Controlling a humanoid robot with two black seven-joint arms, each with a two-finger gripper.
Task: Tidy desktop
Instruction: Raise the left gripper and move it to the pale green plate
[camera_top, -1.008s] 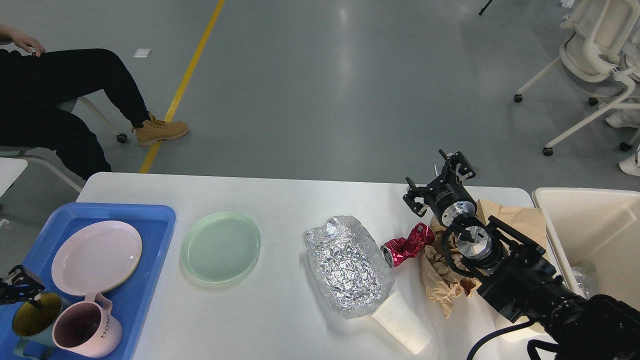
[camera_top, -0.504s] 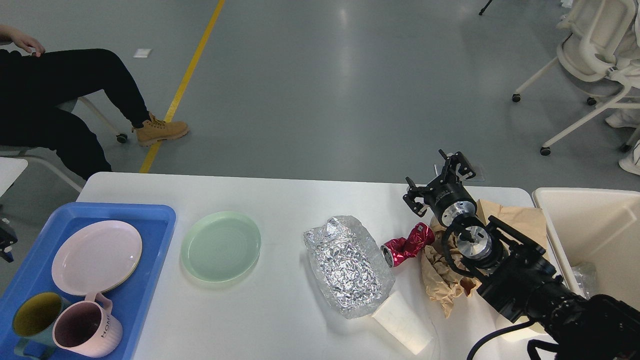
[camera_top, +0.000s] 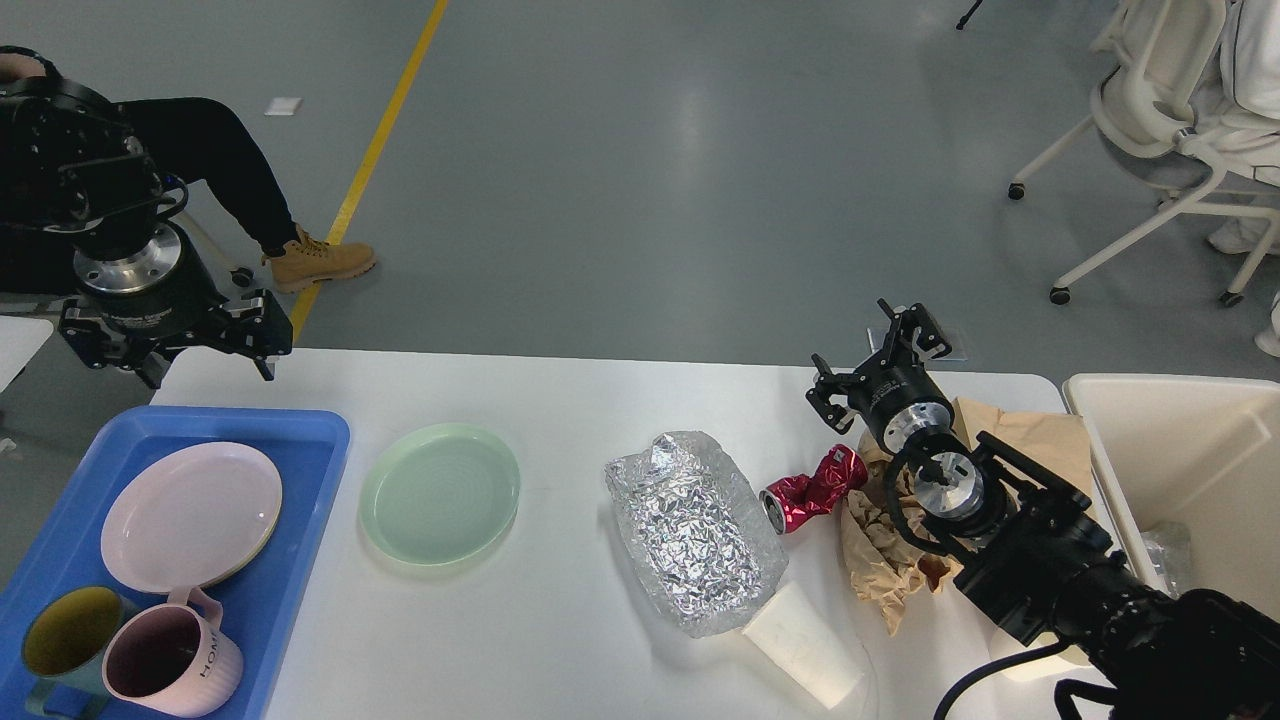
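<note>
The white desktop (camera_top: 560, 400) holds a pale green plate (camera_top: 440, 492), a crumpled sheet of silver foil (camera_top: 695, 530), a crushed red can (camera_top: 815, 488), a white paper cup (camera_top: 805, 645) lying on its side, and crumpled brown paper (camera_top: 885, 560). My left gripper (camera_top: 180, 350) hangs open and empty over the far left corner, just beyond the blue tray. Above the far edge, my right gripper (camera_top: 872, 365) is open and empty, a little beyond the red can.
A blue tray (camera_top: 300, 470) at the left holds a pink plate (camera_top: 190, 515), a pink mug (camera_top: 170, 665) and a teal mug (camera_top: 60, 630). A cream bin (camera_top: 1180, 450) stands at the right edge. A seated person (camera_top: 220, 160) and a wheeled chair (camera_top: 1150, 130) are beyond the table.
My left arm left the lower left edge near the mugs and now comes in high at the upper left, gripper over the table's far left corner. The right arm has not moved.
</note>
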